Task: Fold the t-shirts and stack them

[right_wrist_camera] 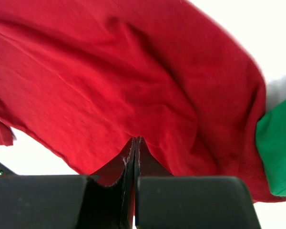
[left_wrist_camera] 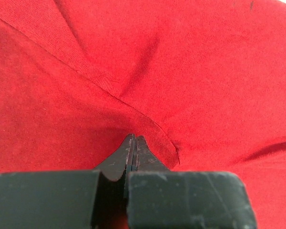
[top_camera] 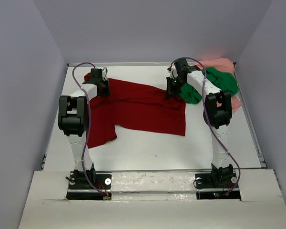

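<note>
The dark red t-shirt lies spread across the middle of the table, one part trailing toward the near left. My left gripper is shut on its far left edge; in the left wrist view the jaws pinch red cloth, and creases run out from the tips. My right gripper is shut on the shirt's far right edge, where the cloth drapes from the closed tips. The bright green t-shirt lies crumpled at the far right, touching the red one. The pale salmon pink t-shirt lies behind and beside it.
The white table has grey walls on three sides and a raised rim along its right edge. A corner of the green t-shirt shows at the right of the right wrist view. Both arm bases stand at the near edge.
</note>
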